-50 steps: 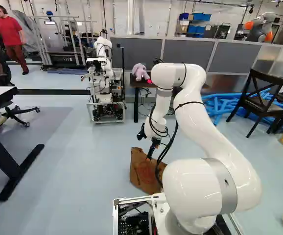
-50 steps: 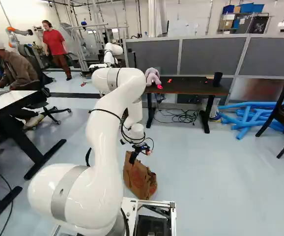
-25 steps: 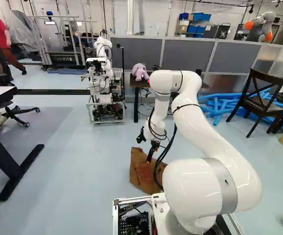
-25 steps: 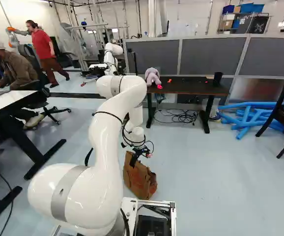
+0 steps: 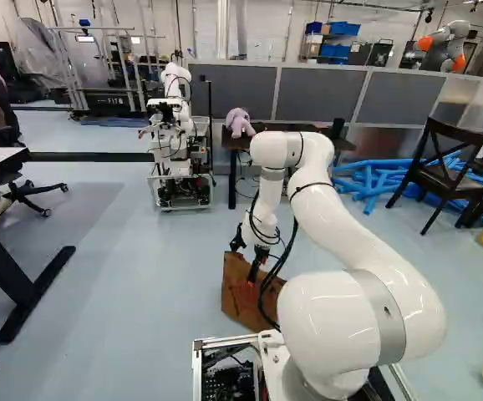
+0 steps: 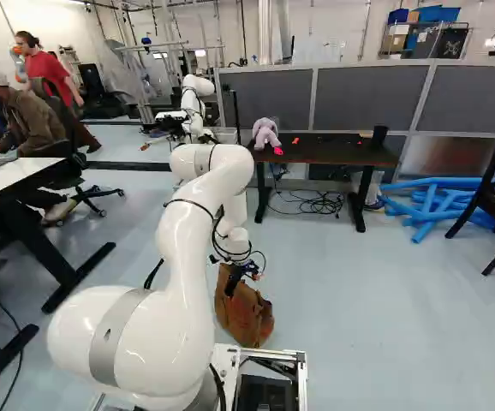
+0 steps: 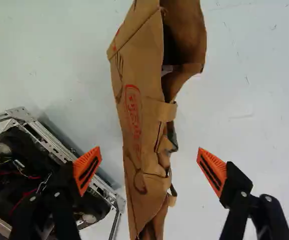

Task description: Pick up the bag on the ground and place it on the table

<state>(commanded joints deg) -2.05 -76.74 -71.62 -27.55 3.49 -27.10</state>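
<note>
My gripper (image 5: 256, 266) hangs over the brown paper bag (image 5: 243, 299), which stands on the floor just ahead of the base. In the right base view the gripper (image 6: 237, 278) is at the bag's top edge. The wrist view looks down on the bag (image 7: 143, 120); its crumpled upper part and a handle lie between the wide-open fingers of the gripper (image 7: 149, 170), with a gap on each side. The table (image 6: 333, 152), dark-topped, stands farther back against the partition.
A pink-purple plush toy (image 6: 265, 134) and a black cup (image 6: 378, 137) stand on the table. Another robot (image 5: 177, 142) is left of it. Blue tubes (image 6: 436, 201) and a dark chair (image 5: 449, 171) are at the right. The base's metal frame (image 7: 54, 145) lies close beside the bag.
The arm has come down, bringing the gripper lower toward the bag's top. The bag has stayed in place, and so has the base.
</note>
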